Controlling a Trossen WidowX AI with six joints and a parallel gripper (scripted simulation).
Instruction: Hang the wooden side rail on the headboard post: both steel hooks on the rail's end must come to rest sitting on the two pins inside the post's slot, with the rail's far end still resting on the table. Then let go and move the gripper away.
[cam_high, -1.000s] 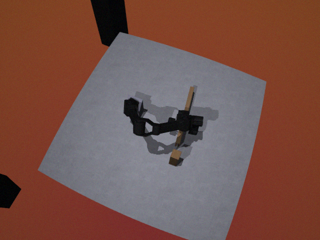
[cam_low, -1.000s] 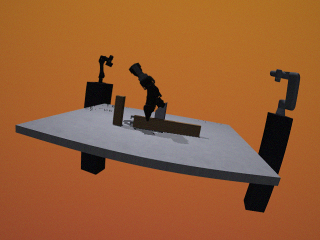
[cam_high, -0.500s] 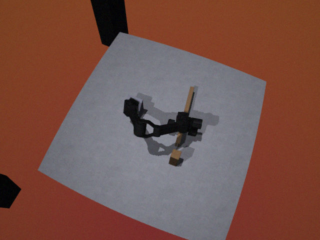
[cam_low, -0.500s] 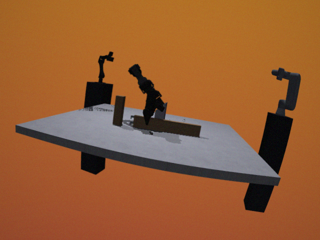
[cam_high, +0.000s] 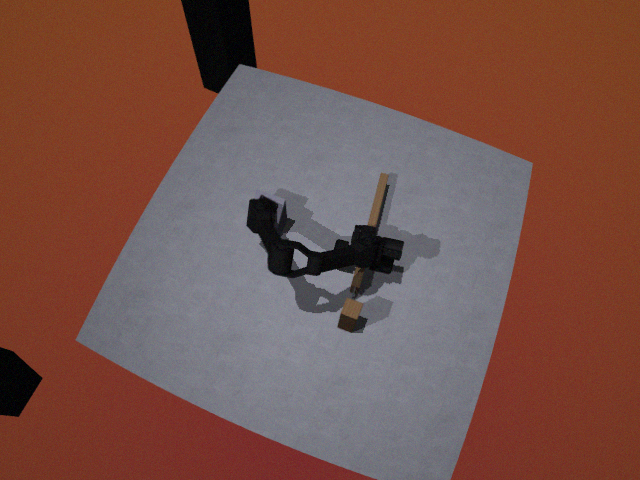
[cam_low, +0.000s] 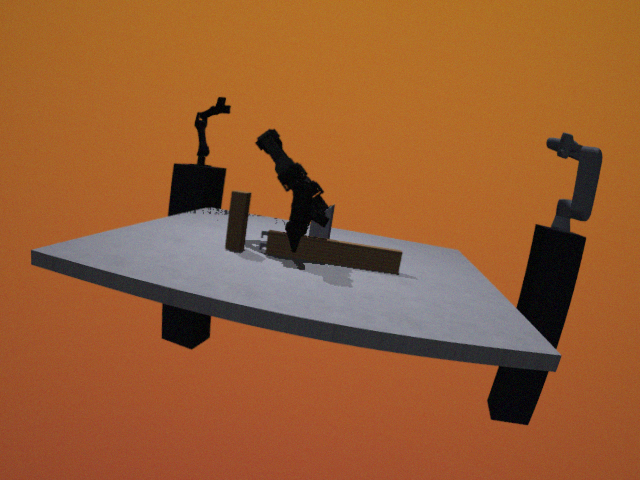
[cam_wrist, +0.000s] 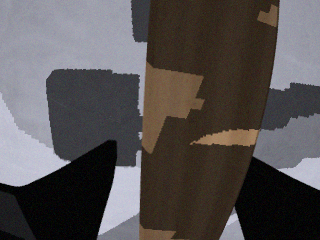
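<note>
The long straight rail (cam_high: 378, 198) (cam_low: 351, 252) (cam_wrist: 200, 165) is brown wood, lengthwise-grained and matt. The upright rectangular post (cam_high: 352, 308) (cam_low: 238, 222) shows matt brown wood. Small grey hooks (cam_low: 264, 234) look metallic. The pale grey slab-shaped worktop (cam_high: 217, 335) (cam_low: 361, 304) (cam_wrist: 60, 30) appears matt, faintly mottled.

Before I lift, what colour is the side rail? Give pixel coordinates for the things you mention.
Brown wood, tan where lit; the rail (cam_high: 378, 198) (cam_low: 356, 254) (cam_wrist: 200, 175) shows best in the exterior view.

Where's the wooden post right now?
In the exterior view, the post stands upright on the table, left of the rail, just past its hooks.
</note>
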